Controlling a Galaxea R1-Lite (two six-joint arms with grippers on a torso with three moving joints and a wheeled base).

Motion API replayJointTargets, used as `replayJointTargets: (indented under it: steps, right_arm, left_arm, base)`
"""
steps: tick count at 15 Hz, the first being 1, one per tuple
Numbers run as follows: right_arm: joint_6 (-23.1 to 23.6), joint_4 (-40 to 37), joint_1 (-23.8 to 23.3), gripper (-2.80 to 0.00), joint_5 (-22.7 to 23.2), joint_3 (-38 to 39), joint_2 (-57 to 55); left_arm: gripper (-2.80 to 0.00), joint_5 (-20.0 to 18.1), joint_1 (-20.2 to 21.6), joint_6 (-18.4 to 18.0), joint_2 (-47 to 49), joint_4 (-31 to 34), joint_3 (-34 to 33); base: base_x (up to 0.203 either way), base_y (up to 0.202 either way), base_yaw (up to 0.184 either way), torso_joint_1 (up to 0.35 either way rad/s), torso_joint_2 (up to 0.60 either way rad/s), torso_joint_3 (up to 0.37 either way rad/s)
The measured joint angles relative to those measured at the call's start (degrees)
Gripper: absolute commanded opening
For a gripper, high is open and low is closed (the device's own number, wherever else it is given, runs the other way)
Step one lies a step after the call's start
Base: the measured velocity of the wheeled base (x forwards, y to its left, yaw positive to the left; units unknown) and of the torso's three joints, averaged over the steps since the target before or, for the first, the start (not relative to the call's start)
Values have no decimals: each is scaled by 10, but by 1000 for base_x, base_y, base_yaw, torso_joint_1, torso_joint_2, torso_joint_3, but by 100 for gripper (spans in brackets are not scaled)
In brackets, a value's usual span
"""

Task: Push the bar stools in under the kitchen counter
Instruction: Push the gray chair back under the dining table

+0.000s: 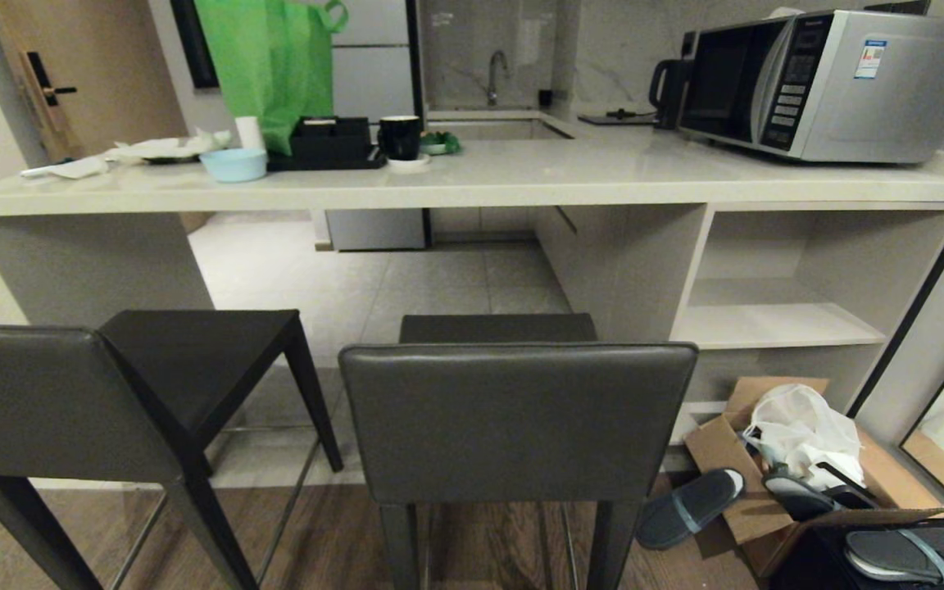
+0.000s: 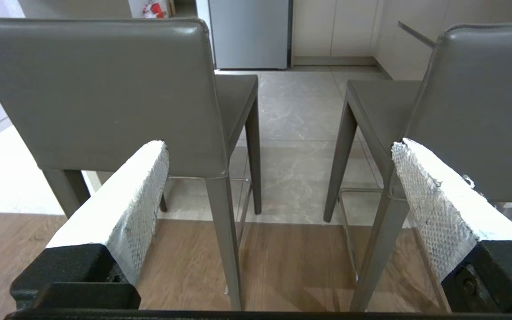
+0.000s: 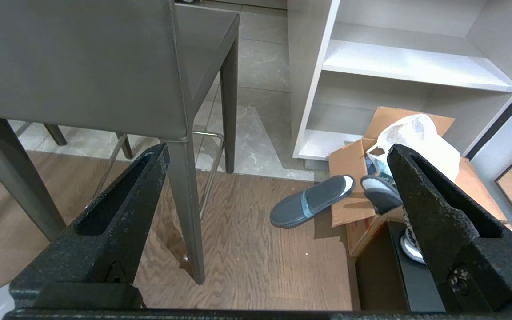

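Head view only: kitchen counter point(image 1: 472, 176) top, microwave point(image 1: 816, 82).
Wrist views only: left gripper point(image 2: 278, 146) and right gripper point(image 3: 278, 151), both spread wide, empty.
Bar stools point(image 1: 517, 426): two.

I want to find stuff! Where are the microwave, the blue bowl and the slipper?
microwave point(image 1: 832, 82), head view, its silver side.
blue bowl point(image 1: 233, 165), head view, its outer wall.
slipper point(image 3: 311, 202), right wrist view, its grey upper.
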State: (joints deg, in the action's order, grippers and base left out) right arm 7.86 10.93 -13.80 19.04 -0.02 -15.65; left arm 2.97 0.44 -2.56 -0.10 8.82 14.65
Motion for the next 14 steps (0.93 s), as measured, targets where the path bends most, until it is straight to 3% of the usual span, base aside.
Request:
replayJointTargets:
  steps: [5,9,12,14]
  right_arm:
    - [-12,0,0,0,2,0,0]
    - [-19,14,0,0,11,-13,0]
    - [-94,8,4,0,83,-98,-4]
    - [-144,-10,13,0,147,-151,-19]
  left_arm:
    - [0,-2,0,-1,0,2,3]
    - [0,-67,-2,-26,0,2,7]
    - [0,-78,-2,-29,0,4,8]
    - [0,-110,-2,-29,0,7,3]
  base:
    - [0,0,0,0,0,0]
    - [0,0,0,0,0,0]
    - [0,0,0,0,0,0]
    - [0,0,0,0,0,0]
